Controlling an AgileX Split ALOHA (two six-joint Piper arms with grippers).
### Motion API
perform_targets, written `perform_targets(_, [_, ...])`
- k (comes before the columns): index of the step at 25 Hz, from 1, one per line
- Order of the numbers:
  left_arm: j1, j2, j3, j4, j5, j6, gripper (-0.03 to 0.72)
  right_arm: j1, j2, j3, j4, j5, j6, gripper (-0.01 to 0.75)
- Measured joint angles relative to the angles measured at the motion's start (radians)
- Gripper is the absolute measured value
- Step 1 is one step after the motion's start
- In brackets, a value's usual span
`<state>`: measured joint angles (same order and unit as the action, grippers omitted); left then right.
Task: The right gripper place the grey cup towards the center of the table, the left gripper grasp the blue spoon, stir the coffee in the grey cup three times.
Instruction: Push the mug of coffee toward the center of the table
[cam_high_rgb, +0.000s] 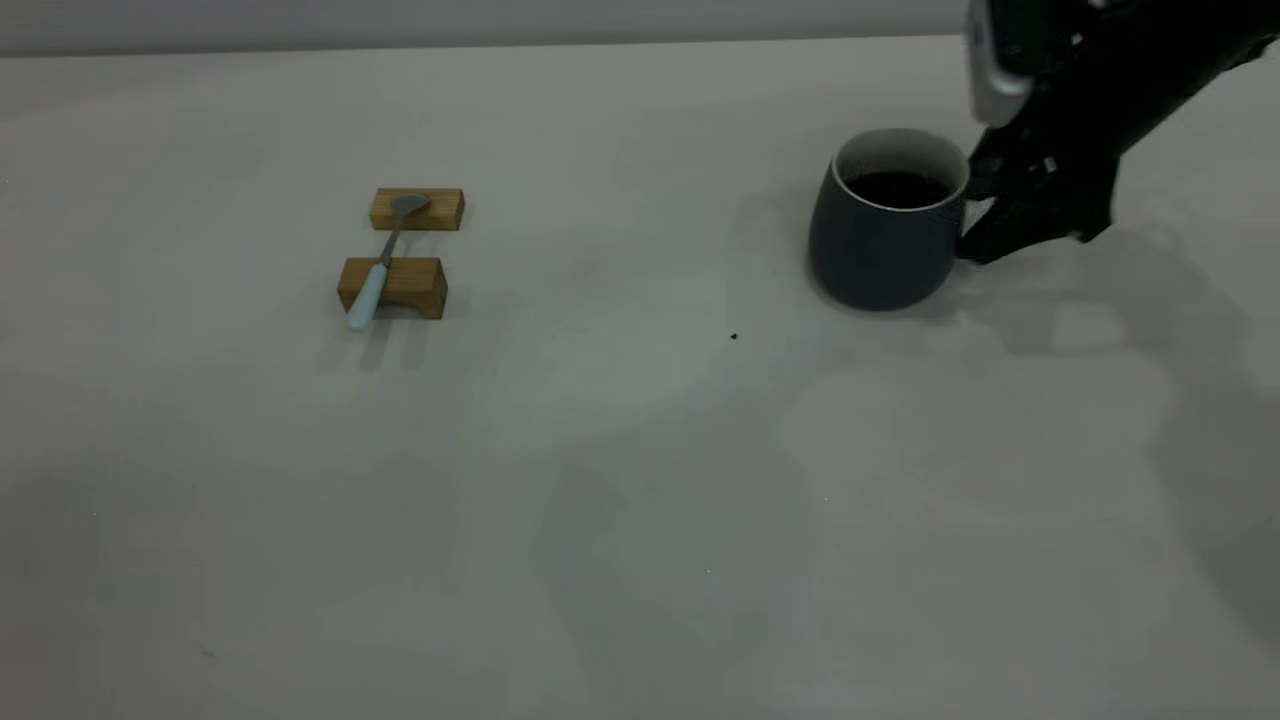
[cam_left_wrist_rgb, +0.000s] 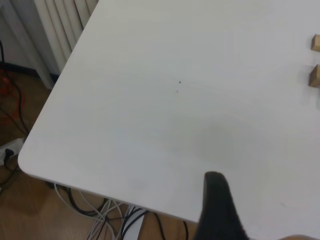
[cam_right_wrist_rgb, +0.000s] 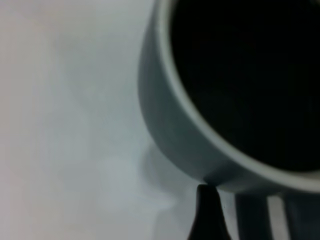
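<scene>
The grey cup (cam_high_rgb: 880, 250) stands at the far right of the table (cam_high_rgb: 640, 480), with dark coffee (cam_high_rgb: 897, 187) inside. My right gripper (cam_high_rgb: 975, 212) is at the cup's right side, low over the table, open, with one finger on each side of the handle. In the right wrist view the cup (cam_right_wrist_rgb: 165, 115) and coffee (cam_right_wrist_rgb: 250, 75) fill the right part of the frame; a black fingertip (cam_right_wrist_rgb: 206, 215) touches the cup wall beside the handle (cam_right_wrist_rgb: 260, 220). The blue spoon (cam_high_rgb: 385, 255) lies across two wooden blocks at the left. My left gripper (cam_left_wrist_rgb: 260, 225) hovers near a table corner, away from the spoon.
Two wooden blocks (cam_high_rgb: 417, 209) (cam_high_rgb: 393, 285) carry the spoon; their ends show in the left wrist view (cam_left_wrist_rgb: 315, 42). A small dark speck (cam_high_rgb: 734, 336) lies on the table left of the cup. Cables (cam_left_wrist_rgb: 100, 215) lie on the floor past the table corner.
</scene>
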<state>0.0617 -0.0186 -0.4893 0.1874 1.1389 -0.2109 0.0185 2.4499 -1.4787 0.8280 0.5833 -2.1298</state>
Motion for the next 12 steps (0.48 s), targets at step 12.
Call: perform_targets(12, [0.000, 0.000, 0.000, 0.000, 0.001, 0.000, 0.572, 0.150, 0.096, -0.089, 0.086, -0.024, 0.000, 0.592])
